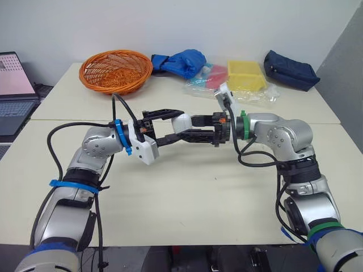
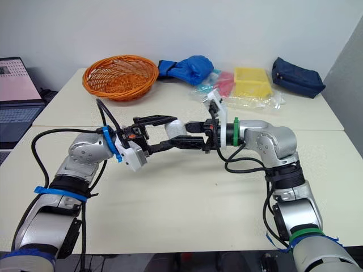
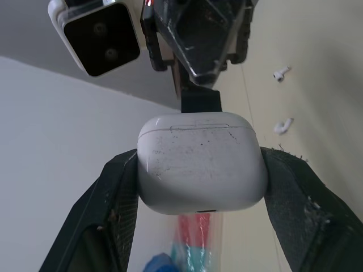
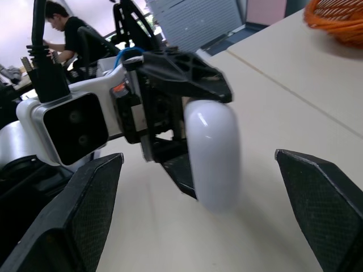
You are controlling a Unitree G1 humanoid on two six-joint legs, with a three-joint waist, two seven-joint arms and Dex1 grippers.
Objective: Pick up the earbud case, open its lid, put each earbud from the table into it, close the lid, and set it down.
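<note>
The earbud case (image 3: 201,164) is held above the table (image 1: 187,192), near its middle, clamped between the two black fingers (image 3: 113,198) of the left gripper (image 1: 179,123), one pad pressed on each narrow side. Its lid is seen shut. The right gripper (image 1: 193,128) is pointed at it from the right, its fingers (image 4: 85,209) spread wide apart; the case is framed in the gap between them and touched by neither. Two earbuds (image 3: 281,73) (image 3: 283,125) are seen lying on the table, slightly apart from each other.
</note>
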